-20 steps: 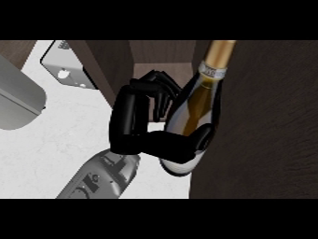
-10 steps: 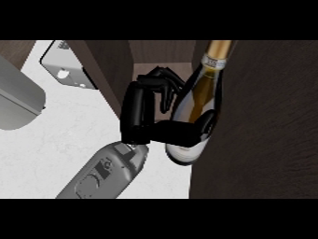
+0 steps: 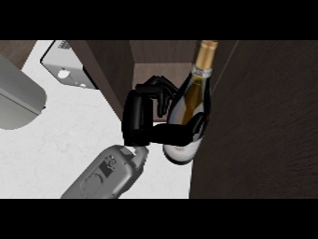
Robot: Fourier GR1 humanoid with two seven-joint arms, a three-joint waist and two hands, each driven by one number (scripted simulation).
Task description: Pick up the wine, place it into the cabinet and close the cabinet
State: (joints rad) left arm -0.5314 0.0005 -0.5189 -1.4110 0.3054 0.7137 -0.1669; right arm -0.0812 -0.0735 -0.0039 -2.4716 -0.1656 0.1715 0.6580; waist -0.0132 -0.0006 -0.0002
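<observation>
The wine bottle [image 3: 187, 100], dark glass with a gold foil neck, is held tilted in front of the open dark-wood cabinet [image 3: 154, 70], close against the cabinet door [image 3: 271, 121] at the right. My left hand [image 3: 137, 119] is shut on the bottle. The thumb crosses the bottle's lower body and the fingers curl beside its shoulder. The grey forearm comes in from the lower left. My right hand is out of sight.
A large grey rounded body [image 3: 6, 100] fills the left edge. A white appliance [image 3: 65, 67] sits on the pale counter [image 3: 44, 154] beside the cabinet's left wall [image 3: 113, 79]. The open door takes up the whole right side.
My left hand has moved the bottle a little to the left. The bottle's neck has swung left, so it stands straighter and farther from the door.
</observation>
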